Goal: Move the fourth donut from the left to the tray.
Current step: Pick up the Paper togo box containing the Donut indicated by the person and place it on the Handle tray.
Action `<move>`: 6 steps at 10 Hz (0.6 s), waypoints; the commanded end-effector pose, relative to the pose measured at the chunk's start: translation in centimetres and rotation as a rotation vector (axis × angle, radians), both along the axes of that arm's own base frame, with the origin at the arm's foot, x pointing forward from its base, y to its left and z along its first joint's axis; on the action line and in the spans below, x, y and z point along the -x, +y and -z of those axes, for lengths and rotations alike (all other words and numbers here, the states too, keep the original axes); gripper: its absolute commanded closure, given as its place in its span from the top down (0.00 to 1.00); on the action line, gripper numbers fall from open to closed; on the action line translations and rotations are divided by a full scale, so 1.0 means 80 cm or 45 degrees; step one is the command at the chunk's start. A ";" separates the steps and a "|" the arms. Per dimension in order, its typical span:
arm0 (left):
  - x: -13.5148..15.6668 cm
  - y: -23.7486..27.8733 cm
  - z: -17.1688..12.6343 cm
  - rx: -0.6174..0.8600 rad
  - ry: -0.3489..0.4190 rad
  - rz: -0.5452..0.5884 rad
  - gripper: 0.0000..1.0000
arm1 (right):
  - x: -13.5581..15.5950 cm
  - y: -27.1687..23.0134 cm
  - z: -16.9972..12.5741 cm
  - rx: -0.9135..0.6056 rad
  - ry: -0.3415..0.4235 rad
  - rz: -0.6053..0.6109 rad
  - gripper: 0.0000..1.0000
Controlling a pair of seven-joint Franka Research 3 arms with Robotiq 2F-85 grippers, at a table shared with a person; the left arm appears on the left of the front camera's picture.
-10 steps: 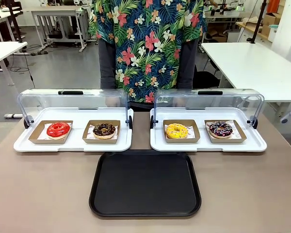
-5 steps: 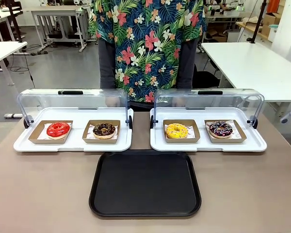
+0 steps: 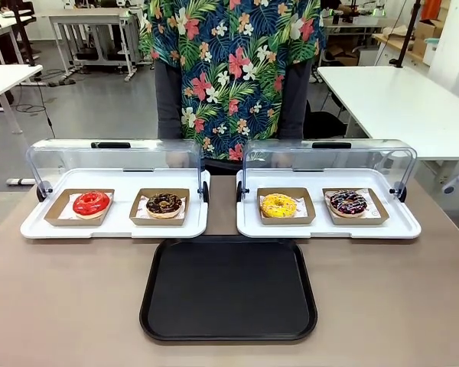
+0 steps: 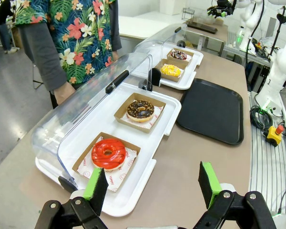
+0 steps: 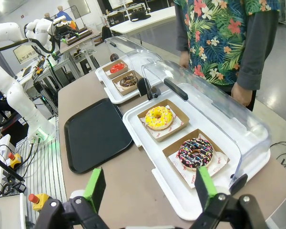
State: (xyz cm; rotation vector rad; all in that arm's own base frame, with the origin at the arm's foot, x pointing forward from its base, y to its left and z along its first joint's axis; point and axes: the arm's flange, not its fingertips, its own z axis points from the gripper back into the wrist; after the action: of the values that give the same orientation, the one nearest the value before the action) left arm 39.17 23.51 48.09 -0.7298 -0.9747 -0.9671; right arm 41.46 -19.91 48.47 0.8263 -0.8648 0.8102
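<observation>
The fourth donut (image 3: 348, 202), dark chocolate with pink and white sprinkles, lies in a small brown cardboard tray at the right end of the right white display tray (image 3: 329, 227). It also appears in the right wrist view (image 5: 196, 152) and far off in the left wrist view (image 4: 179, 55). The black tray (image 3: 229, 288) lies in the table's middle, in front of both displays, with nothing on it. My right gripper (image 5: 147, 187) hovers open above the table edge, short of the fourth donut. My left gripper (image 4: 152, 184) is open too, near the red donut (image 4: 108, 153).
Left to right sit a red donut (image 3: 91, 203), a crumb-topped chocolate donut (image 3: 164, 204) and a yellow donut (image 3: 279, 206). Both clear lids (image 3: 329, 159) are swung up at the back. A person in a floral shirt (image 3: 229, 69) stands behind the displays.
</observation>
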 end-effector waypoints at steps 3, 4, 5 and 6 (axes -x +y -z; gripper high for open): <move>0.002 0.000 -0.002 0.015 0.006 0.007 1.00 | -0.001 0.003 -0.001 -0.023 -0.029 -0.001 1.00; 0.002 0.000 -0.002 0.015 0.006 0.007 1.00 | -0.001 0.003 -0.001 -0.023 -0.029 -0.001 1.00; 0.002 0.000 -0.002 0.015 0.006 0.007 1.00 | -0.001 0.003 -0.001 -0.023 -0.029 -0.001 1.00; 0.002 0.000 -0.002 0.015 0.006 0.007 1.00 | -0.001 0.003 -0.001 -0.023 -0.029 -0.001 1.00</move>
State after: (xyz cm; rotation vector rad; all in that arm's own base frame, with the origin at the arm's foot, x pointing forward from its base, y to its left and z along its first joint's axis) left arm 39.17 23.51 48.09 -0.7298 -0.9747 -0.9671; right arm 41.46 -19.91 48.47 0.8265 -0.8648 0.8102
